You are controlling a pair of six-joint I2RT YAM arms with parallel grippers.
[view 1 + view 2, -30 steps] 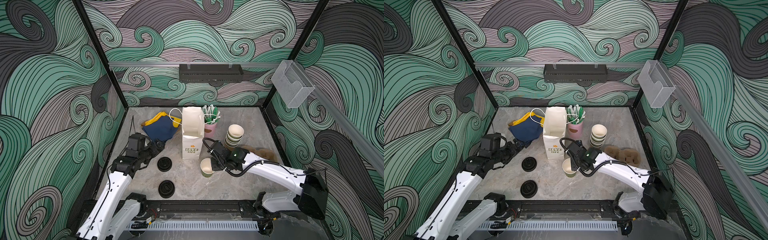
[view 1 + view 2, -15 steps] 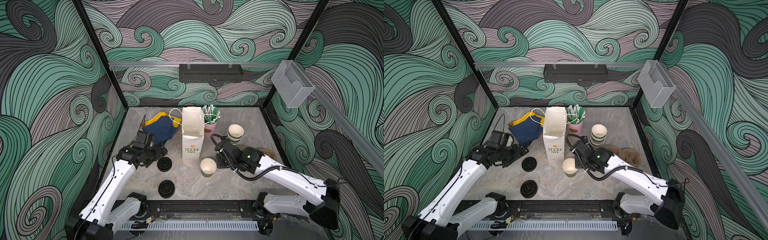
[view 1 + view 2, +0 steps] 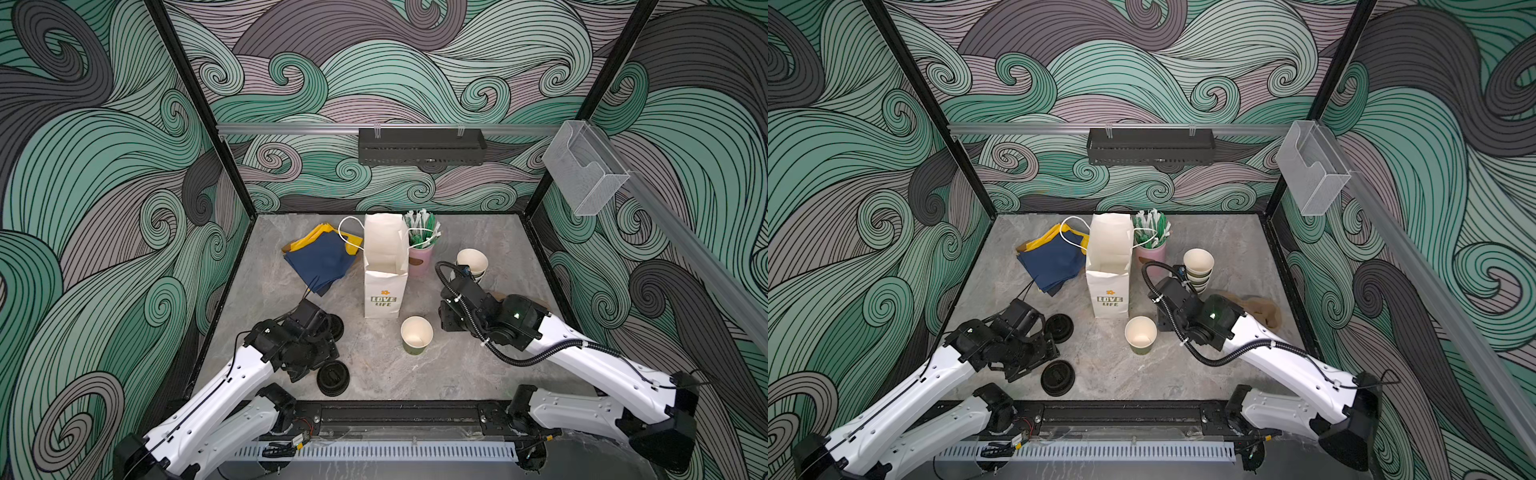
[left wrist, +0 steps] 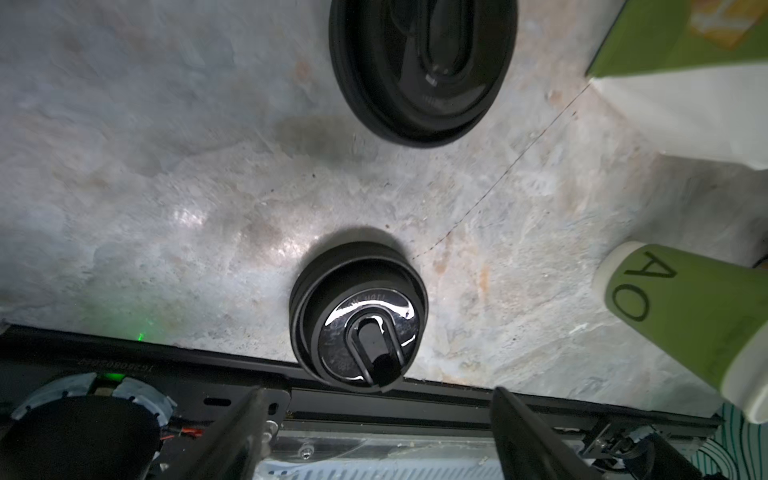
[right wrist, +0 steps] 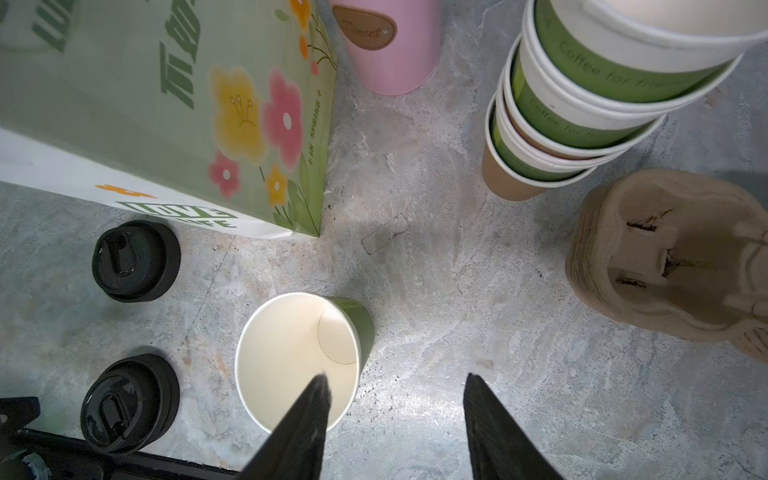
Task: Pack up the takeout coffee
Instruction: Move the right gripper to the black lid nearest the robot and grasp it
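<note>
Walls point(image 3: 83, 187) swirled in green, grey and mauve enclose a grey marbled counter point(image 3: 478, 374). Toward its front left corner the left gripper point(image 4: 378, 399) hangs spread wide and empty, just beside one black sip lid point(image 4: 359, 316). A second lid point(image 4: 422, 70) lies just toward the back edge. Mid-counter, before the white paper bag point(image 3: 384, 266), stands one olive-green cup point(image 3: 417, 334), upright, lidless, white inside. Just right of it the right gripper point(image 5: 397, 380) is parted, holding nothing.
</note>
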